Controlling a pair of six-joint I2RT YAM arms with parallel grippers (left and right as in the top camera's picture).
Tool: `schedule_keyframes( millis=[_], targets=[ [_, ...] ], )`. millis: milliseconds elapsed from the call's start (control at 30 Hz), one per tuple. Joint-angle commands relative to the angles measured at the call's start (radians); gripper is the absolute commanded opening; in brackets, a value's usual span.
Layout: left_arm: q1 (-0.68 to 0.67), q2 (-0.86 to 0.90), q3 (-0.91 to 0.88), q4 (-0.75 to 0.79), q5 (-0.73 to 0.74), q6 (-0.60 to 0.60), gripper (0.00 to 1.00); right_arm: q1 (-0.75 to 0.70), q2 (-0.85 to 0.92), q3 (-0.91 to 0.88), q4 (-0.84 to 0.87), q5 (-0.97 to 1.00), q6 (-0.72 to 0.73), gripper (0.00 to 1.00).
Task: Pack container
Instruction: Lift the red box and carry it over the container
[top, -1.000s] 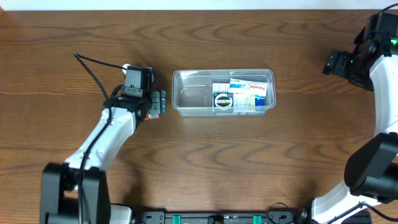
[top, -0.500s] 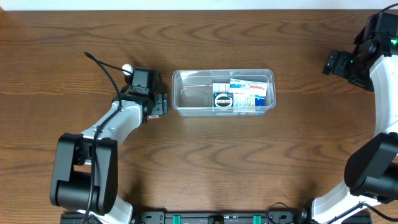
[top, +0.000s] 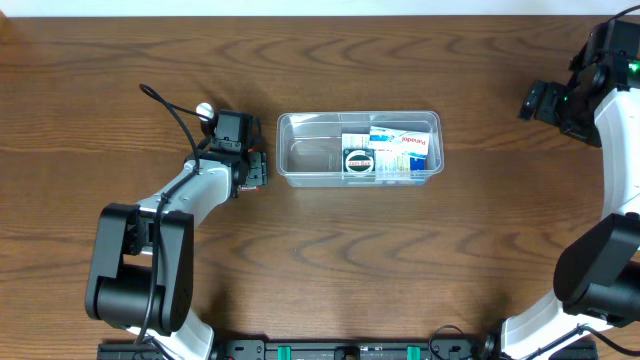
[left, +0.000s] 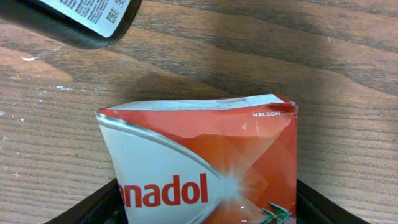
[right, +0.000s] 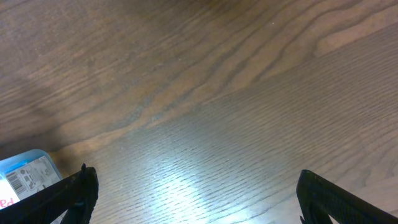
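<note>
Left gripper (top: 253, 170), left of centre in the overhead view, is closing on a red and white Panadol box (left: 205, 162). In the left wrist view the box sits between the two dark fingers (left: 87, 208) and its upper edge is dented. A dark object with a white printed label (left: 84, 18) lies at the upper left of that view; what it is cannot be told. The container (top: 300, 155) stands at the centre of the wooden table (top: 320, 260), just right of the left gripper and apart from it. Its right half holds blue and white medicine boxes (top: 405, 150) and a round black and green item (top: 357, 161). Right gripper (top: 536, 100), at the upper right, has its fingers spread wide over bare wood and grasps nothing.
</note>
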Motion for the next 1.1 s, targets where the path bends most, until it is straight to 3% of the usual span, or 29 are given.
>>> schedule_keyframes(
  millis=[0, 200, 1067],
  targets=[
    [-0.002, 0.013, 0.014, -0.006, -0.015, -0.002, 0.69, -0.003, -0.011, 0.012, -0.002, 0.007, -0.014, 0.99],
    [-0.002, -0.011, 0.014, -0.009, -0.015, -0.002, 0.61, -0.003, -0.011, 0.012, -0.002, 0.007, -0.014, 0.99],
    [-0.058, -0.338, 0.014, -0.067, -0.014, -0.052, 0.61, -0.003, -0.011, 0.012, -0.002, 0.007, -0.014, 0.99]
  ],
)
